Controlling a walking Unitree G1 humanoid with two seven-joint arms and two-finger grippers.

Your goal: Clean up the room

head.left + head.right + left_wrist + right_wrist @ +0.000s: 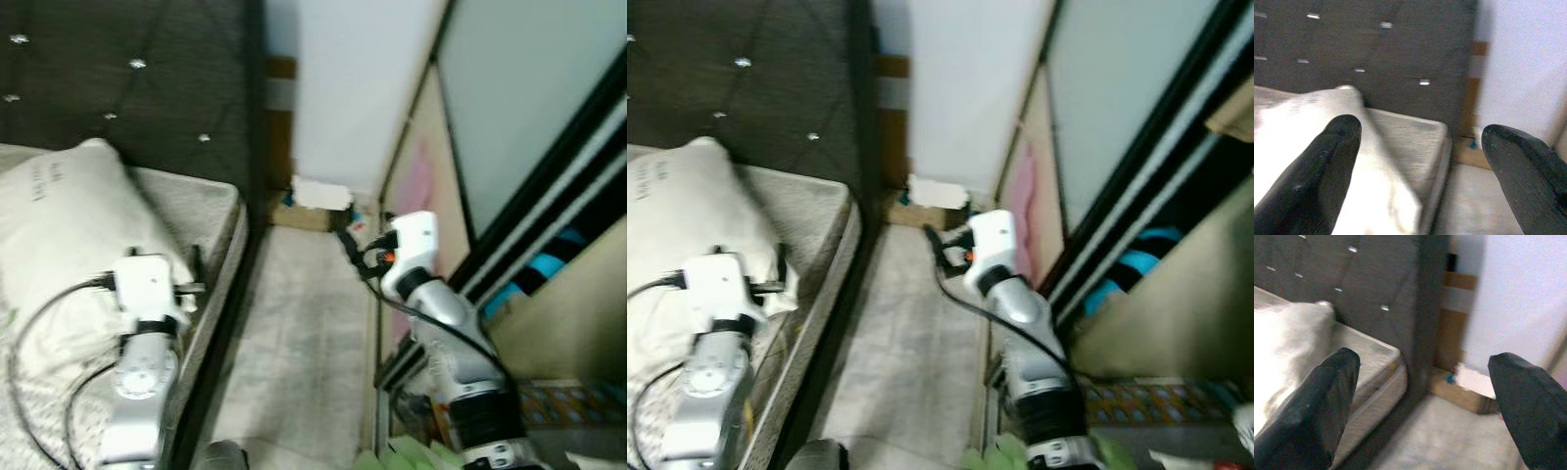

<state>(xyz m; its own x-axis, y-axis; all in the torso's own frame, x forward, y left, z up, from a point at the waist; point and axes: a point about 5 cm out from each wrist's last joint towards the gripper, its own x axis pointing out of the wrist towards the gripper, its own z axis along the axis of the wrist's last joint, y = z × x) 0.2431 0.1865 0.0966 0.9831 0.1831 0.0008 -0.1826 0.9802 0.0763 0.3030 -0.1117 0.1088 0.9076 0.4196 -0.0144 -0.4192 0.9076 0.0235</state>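
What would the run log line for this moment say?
scene: aisle between bed and wardrobe | left gripper: open, over pillow | right gripper: open, over floor | holding: nothing

You get only one patch of print here: dark lettering near the corner of the pillow [69, 220] lying on the bed [211, 211], and it is too blurred for you to read. No other label, brand, number or sign is legible.
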